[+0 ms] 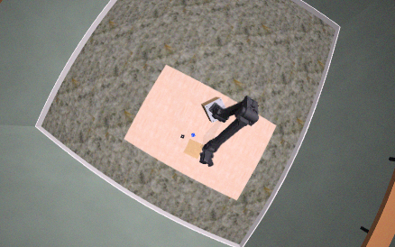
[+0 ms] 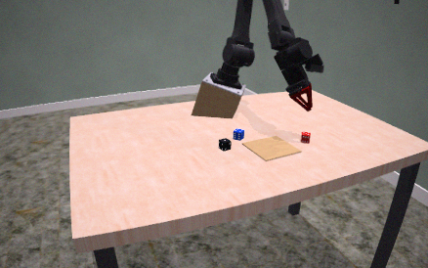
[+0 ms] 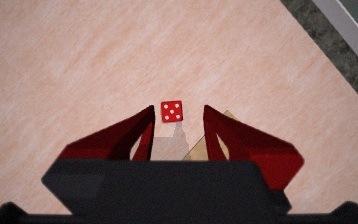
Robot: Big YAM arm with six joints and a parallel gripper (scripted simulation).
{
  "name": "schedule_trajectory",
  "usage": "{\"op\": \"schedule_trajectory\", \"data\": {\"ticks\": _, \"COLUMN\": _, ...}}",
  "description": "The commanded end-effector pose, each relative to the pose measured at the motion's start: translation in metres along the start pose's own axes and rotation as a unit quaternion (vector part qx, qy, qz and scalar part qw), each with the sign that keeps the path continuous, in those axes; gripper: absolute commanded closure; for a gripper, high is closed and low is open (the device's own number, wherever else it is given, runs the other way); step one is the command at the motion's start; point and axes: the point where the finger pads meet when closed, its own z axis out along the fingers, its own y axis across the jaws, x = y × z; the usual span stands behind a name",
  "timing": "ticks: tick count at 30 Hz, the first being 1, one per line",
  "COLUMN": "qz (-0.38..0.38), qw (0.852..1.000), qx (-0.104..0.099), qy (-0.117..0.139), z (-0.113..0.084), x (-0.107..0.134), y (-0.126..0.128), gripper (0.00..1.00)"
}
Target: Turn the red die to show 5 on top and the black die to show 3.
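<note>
The red die [image 2: 305,137] lies flat on the bare table just beyond the far right edge of the tan mat [image 2: 272,147], not on it. In the wrist view the red die [image 3: 171,111] shows its 5 face upward. My gripper [image 2: 307,105] hangs well above the red die, fingers partly open and empty; in the wrist view the gripper [image 3: 177,111] frames the die far below. The black die [image 2: 225,144] and the blue die [image 2: 238,134] lie on the table left of the mat, apart from each other. From above I see the black die [image 1: 182,135], blue die [image 1: 193,134] and mat [image 1: 194,148].
The arm's box-shaped base [image 2: 217,100] stands at the back of the table behind the dice. The table's right edge [image 2: 415,147] lies well beyond the red die.
</note>
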Motion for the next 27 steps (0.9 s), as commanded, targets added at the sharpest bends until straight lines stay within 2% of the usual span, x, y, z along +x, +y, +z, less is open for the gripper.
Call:
{"op": "schedule_trajectory", "data": {"ticks": 1, "qz": -0.031, "qw": 0.996, "qx": -0.024, "qy": 0.084, "z": 0.007, "x": -0.018, "y": 0.000, "gripper": 0.56}}
{"op": "schedule_trajectory", "data": {"ticks": 4, "qz": -0.031, "qw": 0.996, "qx": -0.024, "qy": 0.085, "z": 0.007, "x": -0.018, "y": 0.000, "gripper": 0.56}}
{"op": "schedule_trajectory", "data": {"ticks": 8, "qz": -0.036, "qw": 0.982, "qx": -0.022, "qy": 0.183, "z": 0.006, "x": -0.027, "y": 0.002, "gripper": 0.56}}
{"op": "schedule_trajectory", "data": {"ticks": 10, "qz": -0.036, "qw": 0.975, "qx": -0.021, "qy": 0.218, "z": 0.007, "x": -0.030, "y": 0.002, "gripper": 0.56}}
{"op": "schedule_trajectory", "data": {"ticks": 12, "qz": -0.034, "qw": 0.969, "qx": -0.020, "qy": 0.243, "z": 0.007, "x": -0.032, "y": 0.002, "gripper": 0.56}}
{"op": "schedule_trajectory", "data": {"ticks": 16, "qz": -0.027, "qw": 0.964, "qx": -0.018, "qy": 0.264, "z": 0.007, "x": -0.034, "y": 0.003, "gripper": 0.56}}
{"op": "schedule_trajectory", "data": {"ticks": 18, "qz": -0.013, "qw": 0.959, "qx": -0.022, "qy": 0.282, "z": 0.003, "x": -0.007, "y": 0.005, "gripper": 0.56}}
{"op": "schedule_trajectory", "data": {"ticks": 20, "qz": -0.013, "qw": 0.959, "qx": -0.022, "qy": 0.282, "z": 0.003, "x": -0.007, "y": 0.005, "gripper": 0.56}}
{"op": "schedule_trajectory", "data": {"ticks": 21, "qz": -0.018, "qw": 0.962, "qx": -0.019, "qy": 0.273, "z": 0.002, "x": -0.017, "y": 0.004, "gripper": 0.00}}
{"op": "schedule_trajectory", "data": {"ticks": 27, "qz": -0.020, "qw": 0.963, "qx": -0.016, "qy": 0.268, "z": 0.002, "x": -0.023, "y": 0.001, "gripper": 0.00}}
